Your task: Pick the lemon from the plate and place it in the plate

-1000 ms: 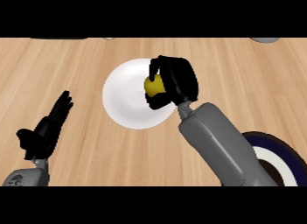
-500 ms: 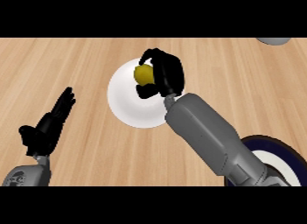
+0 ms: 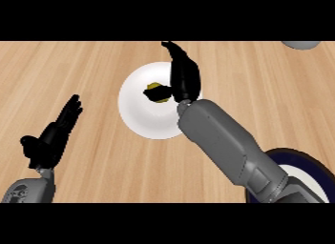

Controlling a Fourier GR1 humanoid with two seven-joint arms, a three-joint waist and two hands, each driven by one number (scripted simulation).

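while my right hand [image 3: 183, 76] curled round the small yellow lemon [image 3: 154, 88] over the round white plate [image 3: 143, 116], the navy-rimmed plate [image 3: 312, 167] sat unused, my left hand [image 3: 54, 136] spread idle.

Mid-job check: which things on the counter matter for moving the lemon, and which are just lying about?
Part of the job:
- lemon, small and yellow, on the white plate
- right hand, over that plate, right beside the lemon

Not in play:
- dark blue-rimmed plate, lower right, partly behind the right forearm
- left hand, open, resting at the lower left
- grey object at the top right edge, cut off
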